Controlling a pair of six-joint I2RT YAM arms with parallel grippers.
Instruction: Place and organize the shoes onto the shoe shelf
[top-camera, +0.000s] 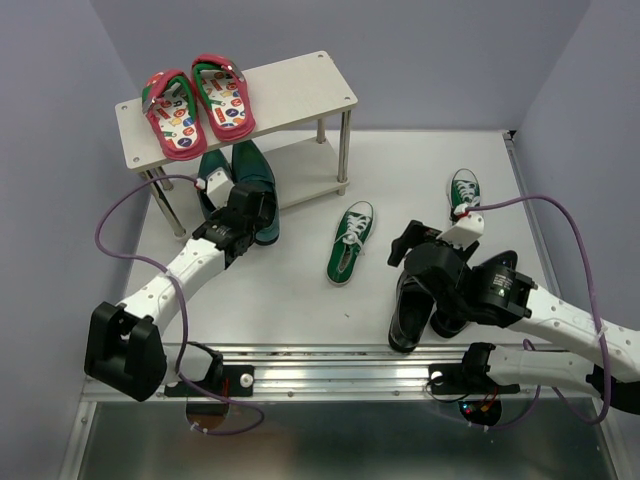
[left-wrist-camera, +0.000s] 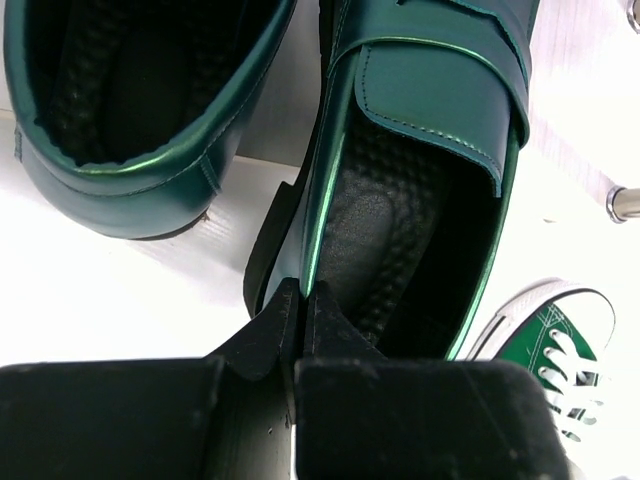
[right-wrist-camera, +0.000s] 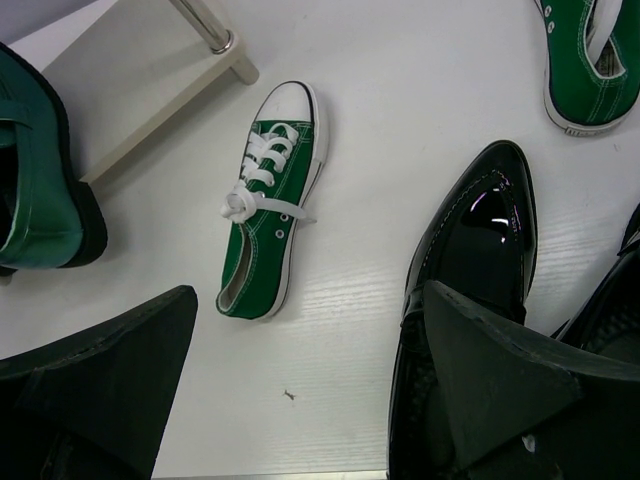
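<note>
The shoe shelf (top-camera: 300, 90) stands at the back left. Two teal dress shoes lie at its lower tier, heels toward me: the left one (left-wrist-camera: 130, 120) and the right one (left-wrist-camera: 430, 150). My left gripper (top-camera: 243, 215) is shut on the heel-side rim of the right teal shoe (top-camera: 257, 185); its fingers (left-wrist-camera: 270, 330) pinch that wall. A green sneaker (top-camera: 350, 241) lies mid-table and another (top-camera: 463, 189) farther right. Two black dress shoes (top-camera: 408, 305) lie at the near right. My right gripper (right-wrist-camera: 310, 330) is open, one finger (right-wrist-camera: 500, 370) over a black shoe (right-wrist-camera: 475, 240), holding nothing.
Red flip-flops (top-camera: 195, 105) take up the left half of the shelf's top board. A silver shelf leg (right-wrist-camera: 215, 30) and the lower board's corner (right-wrist-camera: 150, 95) stand close behind the mid-table sneaker (right-wrist-camera: 265, 205). Grey walls close in left, back and right.
</note>
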